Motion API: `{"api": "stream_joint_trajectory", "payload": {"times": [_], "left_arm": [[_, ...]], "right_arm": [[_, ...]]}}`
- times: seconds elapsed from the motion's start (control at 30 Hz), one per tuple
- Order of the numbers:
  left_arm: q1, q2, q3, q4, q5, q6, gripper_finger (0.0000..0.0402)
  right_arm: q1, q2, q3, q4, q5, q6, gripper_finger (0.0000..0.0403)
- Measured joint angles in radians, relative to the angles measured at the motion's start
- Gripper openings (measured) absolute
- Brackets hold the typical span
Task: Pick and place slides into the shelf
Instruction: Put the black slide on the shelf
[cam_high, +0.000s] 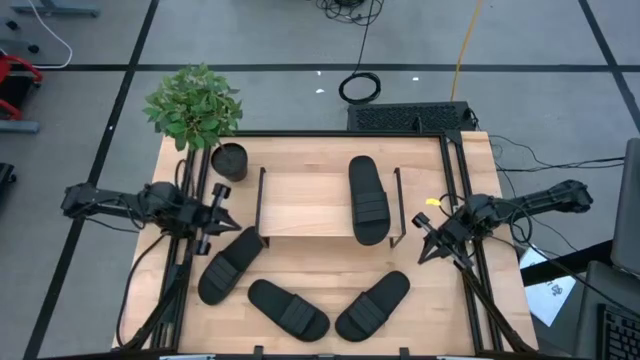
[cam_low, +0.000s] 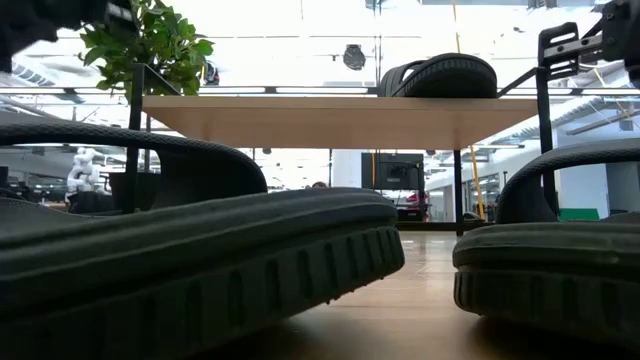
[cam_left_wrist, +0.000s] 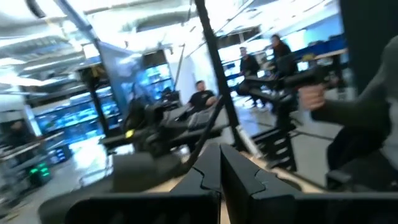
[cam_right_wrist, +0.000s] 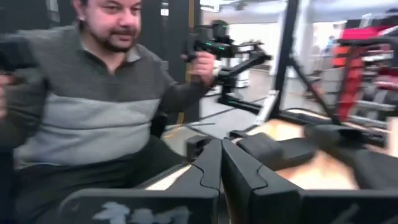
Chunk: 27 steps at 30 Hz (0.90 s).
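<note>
**Three slides still on the table, one on the shelf**

Both sets of fingers pressed together w/ nothing between them. Left gripper (cam_high: 226, 216) hangs by the shelf's left frame, right gripper (cam_high: 428, 246) just off its right frame.

One black slide (cam_high: 368, 199) lies on the shelf (cam_high: 300, 200) top board, right side. Other three sit on the tabletop (cam_high: 320, 275) in front: left slide (cam_high: 229, 264), middle slide (cam_high: 288, 308), right slide (cam_high: 373, 305).

Handling, my guess: light, rubbery, sole bends some, not fragile. Ribbed strap looks like the best pinch spot; a sole edge would flex and may slip.

Hard to see: low view is mostly blocked by two soles up close. Wrist views blurry; a seated person holding handles shows beyond the table. A potted plant (cam_high: 195, 108) covers the back-left corner.
</note>
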Motion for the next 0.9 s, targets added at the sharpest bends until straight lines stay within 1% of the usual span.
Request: {"api": "stream_joint_trajectory", "payload": {"times": [0.1,0.27,0.37,0.43,0.5,0.63,0.7,0.77,0.83,0.9], "left_arm": [[0.000,0.000,0.082,-0.122,0.025,0.002,0.0008],[0.000,0.004,0.239,-0.427,0.012,0.022,0.0008],[0.000,0.017,0.321,-0.589,-0.004,0.017,0.0008],[0.000,0.035,0.372,-0.660,-0.004,0.005,0.0008],[0.000,0.061,0.415,-0.694,-0.003,-0.042,0.0008],[0.000,0.134,0.513,-0.814,-0.004,-0.084,0.0008],[-0.001,0.188,0.579,-0.895,-0.030,-0.099,0.0008],[-0.001,0.256,0.655,-0.970,-0.056,-0.113,0.0008],[0.000,0.334,0.731,-1.052,-0.052,-0.104,0.0008],[0.000,0.412,0.801,-1.158,-0.038,-0.062,0.0008]], "right_arm": [[-0.001,0.000,0.000,-0.001,0.001,-0.042,0.0000],[0.000,0.000,0.000,-0.001,0.003,-0.094,0.0000],[0.000,0.000,0.000,-0.007,0.002,-0.085,0.0000],[0.000,0.000,0.000,-0.007,0.002,-0.068,0.0000],[0.000,0.000,0.000,-0.008,0.003,-0.069,0.0000],[0.000,0.000,0.000,-0.008,0.014,-0.100,0.0000],[0.000,0.000,0.000,-0.011,0.035,-0.121,0.0000],[0.000,0.000,0.000,-0.013,0.063,-0.142,0.0000],[0.000,0.000,0.000,-0.012,0.093,-0.157,0.0000],[0.000,0.000,0.000,-0.010,0.118,-0.179,0.0000]]}}
